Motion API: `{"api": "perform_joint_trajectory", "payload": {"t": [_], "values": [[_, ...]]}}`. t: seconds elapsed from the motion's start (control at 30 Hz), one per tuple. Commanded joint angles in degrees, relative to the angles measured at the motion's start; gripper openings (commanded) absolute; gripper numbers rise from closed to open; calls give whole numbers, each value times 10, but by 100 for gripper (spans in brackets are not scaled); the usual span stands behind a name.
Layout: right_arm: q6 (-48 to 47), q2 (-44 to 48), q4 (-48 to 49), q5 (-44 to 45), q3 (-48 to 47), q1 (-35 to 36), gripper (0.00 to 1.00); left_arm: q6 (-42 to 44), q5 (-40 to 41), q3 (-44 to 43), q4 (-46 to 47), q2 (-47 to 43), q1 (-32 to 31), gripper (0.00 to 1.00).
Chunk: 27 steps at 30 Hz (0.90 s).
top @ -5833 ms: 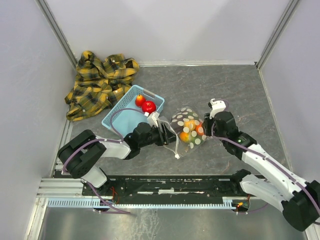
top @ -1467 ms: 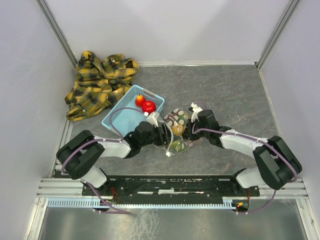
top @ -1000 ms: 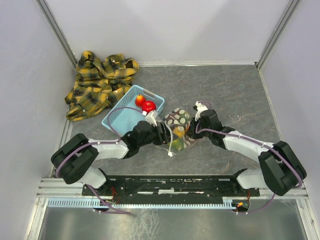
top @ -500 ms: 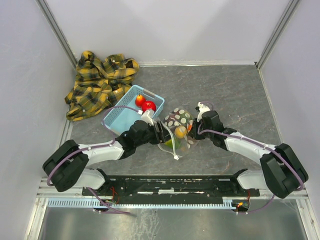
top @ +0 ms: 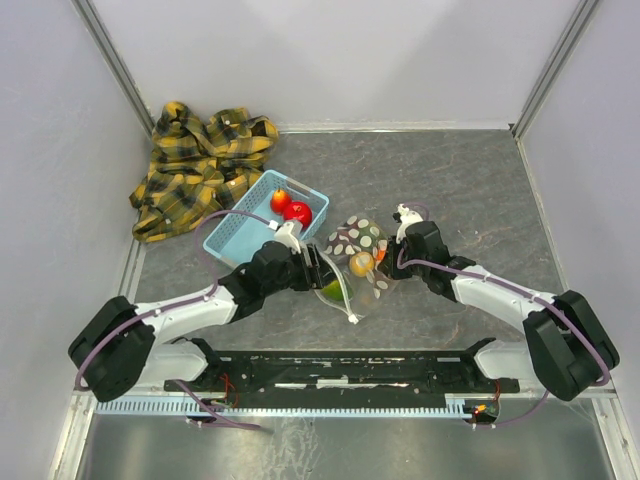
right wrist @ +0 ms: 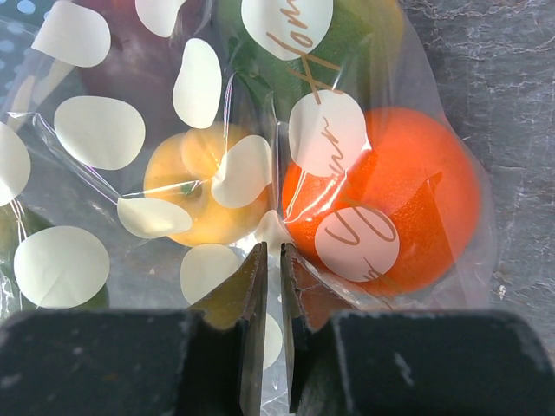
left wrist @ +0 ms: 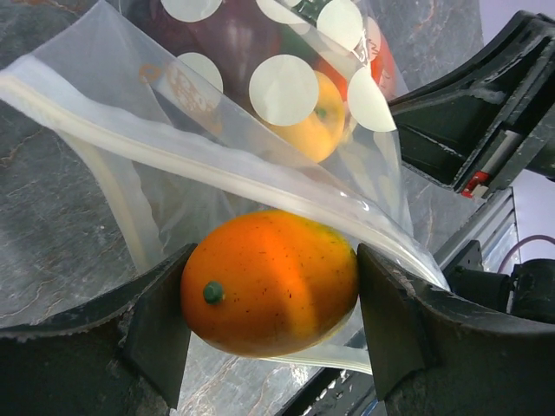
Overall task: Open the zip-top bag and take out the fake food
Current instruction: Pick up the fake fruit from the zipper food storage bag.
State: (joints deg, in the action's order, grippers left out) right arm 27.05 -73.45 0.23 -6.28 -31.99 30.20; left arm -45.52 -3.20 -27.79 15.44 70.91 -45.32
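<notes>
I saw left end effector (left wrist: 269, 299) clamping orange fruit (left wrist: 277, 269) end to end, at zip-top bag (right wrist: 95, 130) mouth; right end effector (right wrist: 269, 260) pinched bag film opposite; judged exit leftward.

This is a robotics lab cell: plain pale walls (top: 330, 50) box in a grey marbled desk (top: 450, 180). Along the bottom of the frame, a metal rail (top: 120, 378) carries the left arm (top: 190, 305) and right arm (top: 490, 290).

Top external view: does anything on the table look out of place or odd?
A yellow plaid shirt lies crumpled in the far left corner, behind the blue basket; it looks unrelated to the fruit work. Nothing seems spilled or damaged.
</notes>
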Motion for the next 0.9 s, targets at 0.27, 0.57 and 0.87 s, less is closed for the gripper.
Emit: {"api": "perform_joint_trajectory", "payload": {"t": [0.27,0.57,0.87], "values": [[-9,19,7,14,3,-5,18,43,15,-15,-66,-66,6,42],[-10,26,3,18,5,-6,18,75,24,-35,-161,-120,6,41],[-11,33,0,21,5,-5,18,84,20,-44,-222,-166,6,41]]}}
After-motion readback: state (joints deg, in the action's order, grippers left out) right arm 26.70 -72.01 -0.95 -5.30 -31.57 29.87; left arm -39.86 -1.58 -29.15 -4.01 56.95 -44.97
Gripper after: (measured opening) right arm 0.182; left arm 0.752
